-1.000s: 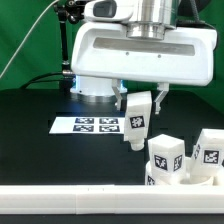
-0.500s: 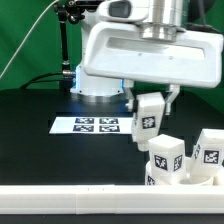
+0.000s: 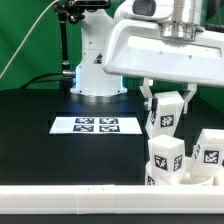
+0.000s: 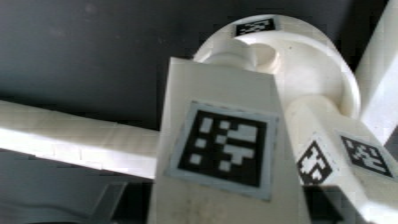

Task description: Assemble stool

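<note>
I have the claw point(image 3: 167, 102) clamped on a leg point(image 3: 166, 116), long axis upright. The seat point(image 4: 311, 62) sits just below the claw, with a second leg point(image 3: 165, 157) standing beside the held one.

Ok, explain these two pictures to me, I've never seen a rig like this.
This is a robot arm building a small stool. One picture comes from a camera standing off the arm, the other from a camera on its wrist. The end effector, a two-finger clamp, is shut on a white tagged leg above the black table. More tagged stool parts stand below. The flat sheet is the marker board; a long white bar lies in front.
</note>
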{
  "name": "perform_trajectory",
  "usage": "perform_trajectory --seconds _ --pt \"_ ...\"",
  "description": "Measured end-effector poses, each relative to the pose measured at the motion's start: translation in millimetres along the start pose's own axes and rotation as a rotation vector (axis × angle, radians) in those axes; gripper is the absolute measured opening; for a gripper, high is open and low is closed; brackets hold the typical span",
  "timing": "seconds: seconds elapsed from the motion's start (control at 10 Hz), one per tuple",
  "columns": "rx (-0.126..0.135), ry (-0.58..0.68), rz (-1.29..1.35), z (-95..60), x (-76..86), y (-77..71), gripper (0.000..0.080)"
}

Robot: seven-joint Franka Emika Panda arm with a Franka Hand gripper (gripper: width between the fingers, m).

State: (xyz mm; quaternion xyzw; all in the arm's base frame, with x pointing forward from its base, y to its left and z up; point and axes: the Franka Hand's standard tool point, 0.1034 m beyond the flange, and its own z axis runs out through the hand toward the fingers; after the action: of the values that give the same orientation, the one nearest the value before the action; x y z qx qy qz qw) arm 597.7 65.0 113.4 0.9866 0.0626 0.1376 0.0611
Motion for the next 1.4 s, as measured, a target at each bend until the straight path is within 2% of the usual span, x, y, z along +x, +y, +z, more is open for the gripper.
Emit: perform_trajectory --seconds 0.1,0.2,0.3,0.4,0.5,1.0,1.2,1.4 --pt "0.007 0.053 -0.011 -1.0 0.8 -6.2 0.0327" --pt "0.01 0.048 -0.021 0.7 -5.4 -9.8 0.0327" --pt "0.016 0.116 -0.026 -1.8 -0.7 -13.4 0.0327" --pt "0.025 0.202 -0.05 -3.3 -3.9 -20.4 0.0327" --pt "0.021 0.174 -0.121 -0.1 -10.9 -25.9 0.0327" --pt "0.018 0.169 -0.134 3.0 -10.6 -24.9 0.0327" --pt "0.014 0.173 -0.149 4.9 -5.4 -25.7 0.0327" --pt "0.008 0.171 -0.165 6.2 -5.6 -18.9 0.0327"
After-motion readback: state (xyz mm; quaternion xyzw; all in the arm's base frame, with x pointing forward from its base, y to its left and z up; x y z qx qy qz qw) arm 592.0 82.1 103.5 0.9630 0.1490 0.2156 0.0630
